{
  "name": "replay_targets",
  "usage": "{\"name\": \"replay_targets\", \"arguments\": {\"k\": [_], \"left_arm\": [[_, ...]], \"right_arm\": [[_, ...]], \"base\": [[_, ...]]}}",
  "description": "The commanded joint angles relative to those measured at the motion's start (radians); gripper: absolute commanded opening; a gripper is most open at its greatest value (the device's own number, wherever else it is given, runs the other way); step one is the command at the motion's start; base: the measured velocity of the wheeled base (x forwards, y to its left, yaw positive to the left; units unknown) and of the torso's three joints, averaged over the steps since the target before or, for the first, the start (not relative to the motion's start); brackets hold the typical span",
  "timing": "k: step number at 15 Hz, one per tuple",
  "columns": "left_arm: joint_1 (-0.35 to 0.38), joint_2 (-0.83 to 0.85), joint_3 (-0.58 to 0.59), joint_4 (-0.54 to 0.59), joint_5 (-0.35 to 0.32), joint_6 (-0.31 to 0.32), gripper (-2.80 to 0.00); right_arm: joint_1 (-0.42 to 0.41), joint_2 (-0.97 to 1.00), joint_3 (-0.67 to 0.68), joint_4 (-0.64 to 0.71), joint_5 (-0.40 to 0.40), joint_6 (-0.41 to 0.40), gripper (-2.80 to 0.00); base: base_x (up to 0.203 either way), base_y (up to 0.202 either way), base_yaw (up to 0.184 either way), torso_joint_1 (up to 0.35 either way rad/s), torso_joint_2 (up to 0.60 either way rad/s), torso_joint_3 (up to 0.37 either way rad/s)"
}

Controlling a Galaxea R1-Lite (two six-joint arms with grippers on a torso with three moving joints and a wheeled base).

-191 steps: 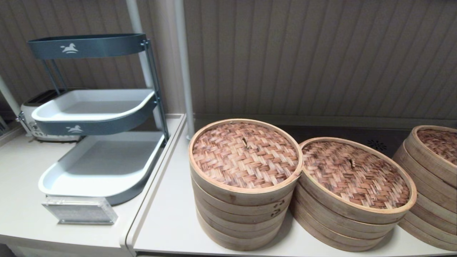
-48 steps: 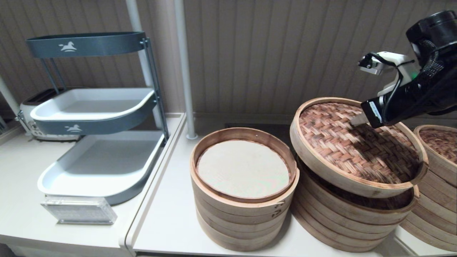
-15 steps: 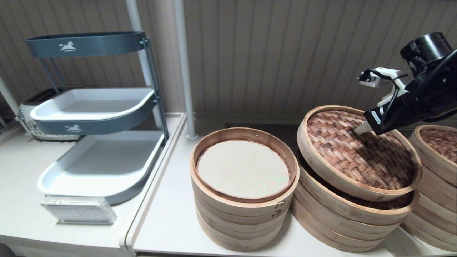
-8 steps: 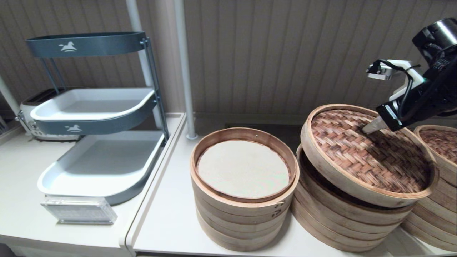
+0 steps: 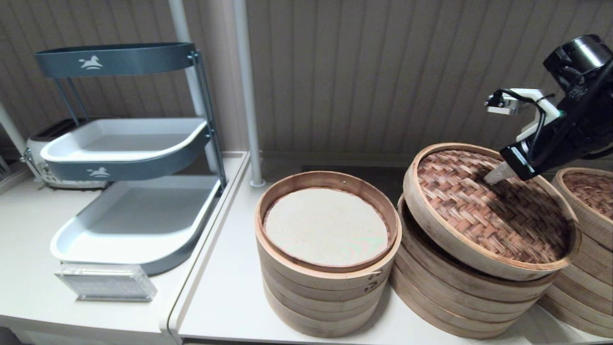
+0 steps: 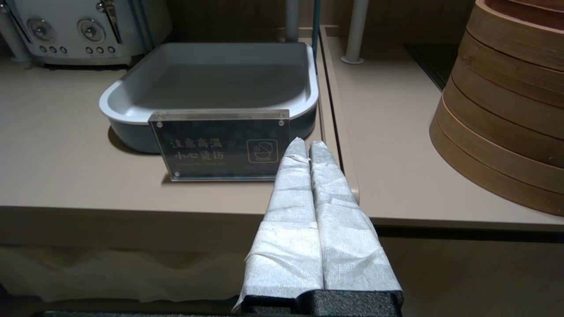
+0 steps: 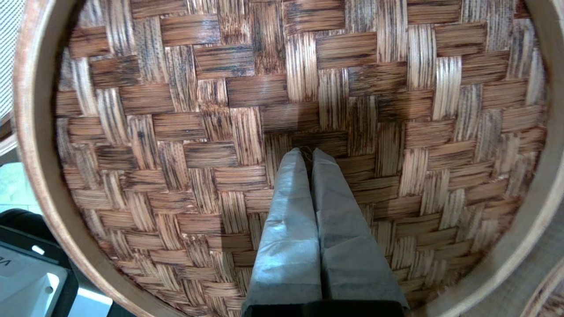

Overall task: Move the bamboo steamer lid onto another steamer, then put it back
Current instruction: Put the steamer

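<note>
Bamboo steamer lid (image 5: 483, 211) tilted on another steamer (image 5: 459, 297) | right gripper (image 7: 307, 152) pinches its loop | open stack (image 5: 325, 268) beside — third stack (image 5: 586, 230) crowding right.

A commercial kitchen or canteen counter (image 5: 225, 297) is showing here. Left of the right gripper (image 5: 493, 173), steamer stacks (image 5: 325, 292), tiered serving trays (image 5: 129, 143), a toaster (image 6: 83, 31) and a hot-surface warning sign (image 6: 220, 145) are sitting.

We see a pale tabletop (image 5: 225, 297), open steamer stack (image 5: 328, 287) on it, another steamer (image 5: 459, 306) beside, grey tray rack (image 5: 139, 225), clear sign (image 5: 106, 282), toaster (image 5: 40, 165) far left
</note>
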Motion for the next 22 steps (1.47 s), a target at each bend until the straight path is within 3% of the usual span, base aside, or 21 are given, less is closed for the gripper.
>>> {"name": "replay_targets", "arguments": {"k": [1, 22], "left_arm": [[0.000, 0.000, 0.028, -0.001, 0.000, 0.000, -2.80], [0.000, 0.000, 0.028, -0.001, 0.000, 0.002, -2.80]], "right_arm": [[-0.003, 0.023, 0.000, 0.003, 0.001, -0.002, -2.80], [-0.002, 0.006, -0.001, 0.007, 0.001, -0.019, -2.80]], "base": [[0.000, 0.000, 0.000, 0.000, 0.00, 0.000], [0.000, 0.000, 0.000, 0.000, 0.00, 0.000]]}}
